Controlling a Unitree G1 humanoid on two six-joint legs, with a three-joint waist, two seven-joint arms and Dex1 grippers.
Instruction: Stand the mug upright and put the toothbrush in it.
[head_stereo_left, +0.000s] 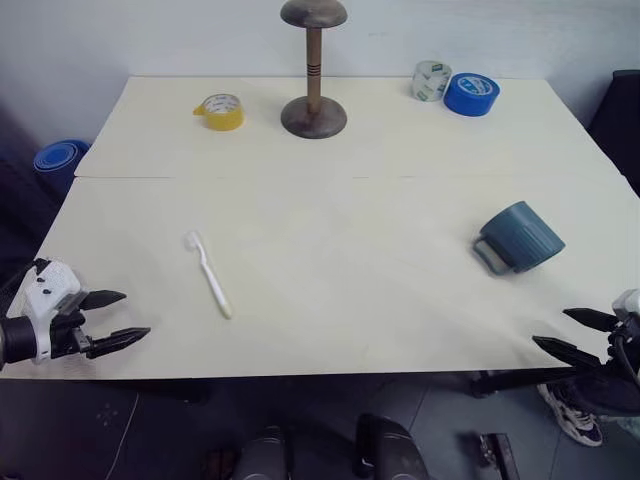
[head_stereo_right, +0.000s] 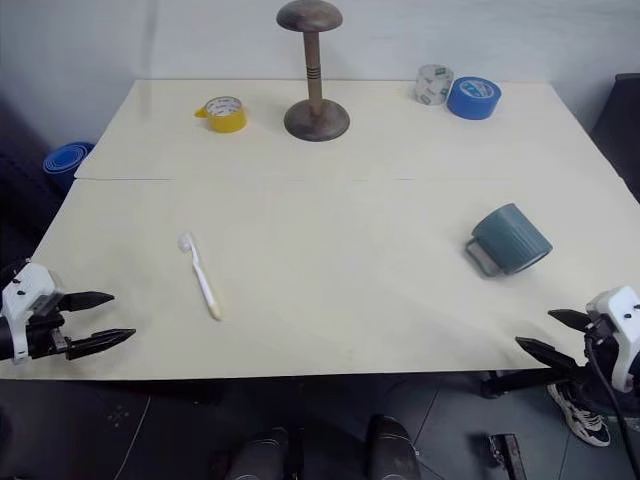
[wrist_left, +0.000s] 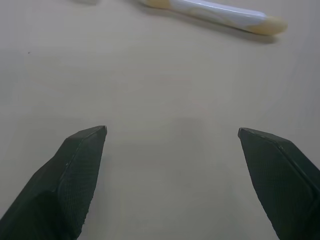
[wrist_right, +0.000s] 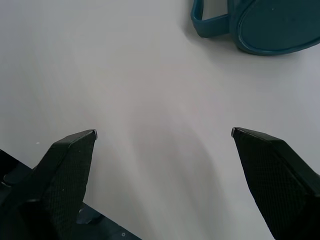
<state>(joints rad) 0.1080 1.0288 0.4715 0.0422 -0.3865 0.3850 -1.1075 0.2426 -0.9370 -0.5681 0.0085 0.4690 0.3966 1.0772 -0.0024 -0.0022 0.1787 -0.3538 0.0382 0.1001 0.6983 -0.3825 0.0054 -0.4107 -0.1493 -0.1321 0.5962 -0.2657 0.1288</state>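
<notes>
Mug (head_stereo_left: 522, 237) lies on its side at the worktop's (head_stereo_left: 350, 200) right, toothbrush (head_stereo_left: 208, 273) flat at left. Nothing begun: my right gripper (head_stereo_left: 567, 334) and left gripper (head_stereo_left: 115, 320), jaws wide and empty, hover at the near edge. Next, right reaches to upright the mug.

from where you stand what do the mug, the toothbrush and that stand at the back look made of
The mug: probably glazed ceramic, possibly plastic; even dark teal, fine ridges round the body, dull sheen.
The toothbrush: plastic; smooth glossy white handle with a cream tip.
The stand: likely turned wood; brown, matte, with a rounded top, grooved post and domed base.
</notes>
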